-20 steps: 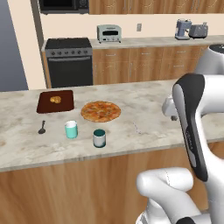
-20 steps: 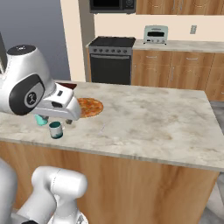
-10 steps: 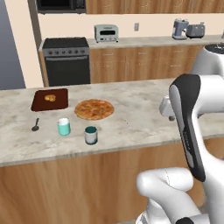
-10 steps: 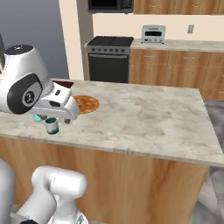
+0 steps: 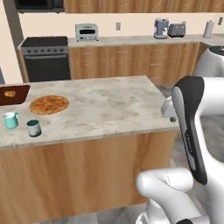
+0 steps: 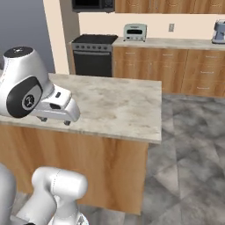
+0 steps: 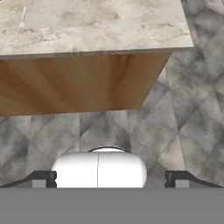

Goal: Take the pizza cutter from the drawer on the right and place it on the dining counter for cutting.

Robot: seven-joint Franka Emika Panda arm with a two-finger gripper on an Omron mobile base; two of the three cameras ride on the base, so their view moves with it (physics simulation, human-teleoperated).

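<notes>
The gripper (image 7: 109, 177) is carried with its jaws spread wide apart, one dark fingertip (image 7: 43, 178) seen at each side of the hand view, and nothing is held between them. In that view the gripper is pointed down at the grey stone-tiled floor (image 7: 183, 109), just beside the wood-panelled base of the dining counter (image 7: 100, 26). In the left base view the dining counter (image 5: 109, 105) is seen with a pizza (image 5: 49, 104), a dark board (image 5: 13, 94), a teal mug (image 5: 10, 120) and a dark green mug (image 5: 33, 127) grouped at its left end. Behind it, a black stove (image 5: 46, 59) and a toaster oven (image 5: 86, 32) are set along the wall counter (image 5: 144, 40). The location of the pizza cutter cannot be determined, and the drawer cannot be identified.
</notes>
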